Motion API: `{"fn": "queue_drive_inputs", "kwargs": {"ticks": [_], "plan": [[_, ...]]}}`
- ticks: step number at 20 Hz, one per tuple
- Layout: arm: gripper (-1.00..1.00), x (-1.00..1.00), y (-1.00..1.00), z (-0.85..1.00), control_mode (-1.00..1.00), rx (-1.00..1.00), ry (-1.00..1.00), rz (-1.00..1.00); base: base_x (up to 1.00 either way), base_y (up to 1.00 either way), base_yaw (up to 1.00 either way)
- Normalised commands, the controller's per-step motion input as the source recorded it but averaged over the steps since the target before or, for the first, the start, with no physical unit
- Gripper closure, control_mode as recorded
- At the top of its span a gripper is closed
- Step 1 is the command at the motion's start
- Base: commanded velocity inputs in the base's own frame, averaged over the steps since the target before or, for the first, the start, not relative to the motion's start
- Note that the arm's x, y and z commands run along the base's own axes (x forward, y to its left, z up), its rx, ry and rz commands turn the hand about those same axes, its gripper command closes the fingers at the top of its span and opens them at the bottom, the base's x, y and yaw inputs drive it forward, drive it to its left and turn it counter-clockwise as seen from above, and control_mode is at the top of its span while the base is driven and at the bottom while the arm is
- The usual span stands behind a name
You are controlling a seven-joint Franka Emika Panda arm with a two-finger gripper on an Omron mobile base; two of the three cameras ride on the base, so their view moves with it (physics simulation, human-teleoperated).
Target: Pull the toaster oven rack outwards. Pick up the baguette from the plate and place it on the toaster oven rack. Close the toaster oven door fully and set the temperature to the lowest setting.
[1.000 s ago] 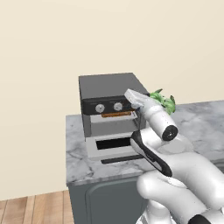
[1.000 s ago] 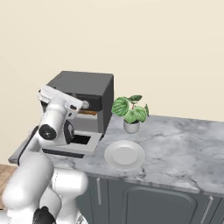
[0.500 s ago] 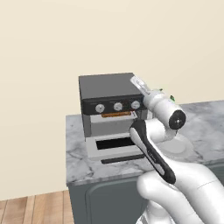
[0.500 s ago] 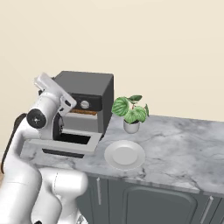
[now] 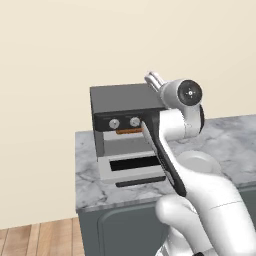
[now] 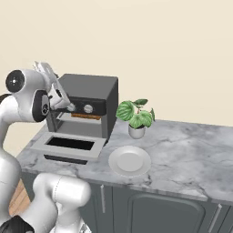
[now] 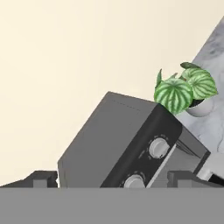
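Observation:
The dark grey toaster oven stands on the counter. Its door lies folded down flat, with the dark bar handle at the front. The orange-brown baguette lies inside the cavity just under the control strip, on the light-grey rack. The white plate beside the oven holds nothing. My gripper hangs open and holds nothing, raised above the oven's top, in front of it. Two silver knobs show just beyond the fingertips.
A potted green plant stands right of the oven, behind the plate. The marble counter runs on to the right. The beige wall is close behind the oven. My own arm covers the right end of the control strip in the left base view.
The arm swung upward: the hand rose from in front of the control strip to above the oven's top. The jaws stayed open. Oven, door, baguette and plate did not move.

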Motion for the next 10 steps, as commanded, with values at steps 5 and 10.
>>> {"fn": "queue_drive_inputs", "kwargs": {"ticks": [5, 10], "plan": [[-1.00, -0.14, 0.08, -0.02, -1.00, 0.00, 0.06, -0.24, 0.00, 0.00, 0.00], [-1.00, -0.43, 0.00, -0.22, -1.00, 0.06, 0.00, -0.08, 0.00, 0.00, 0.00]]}}
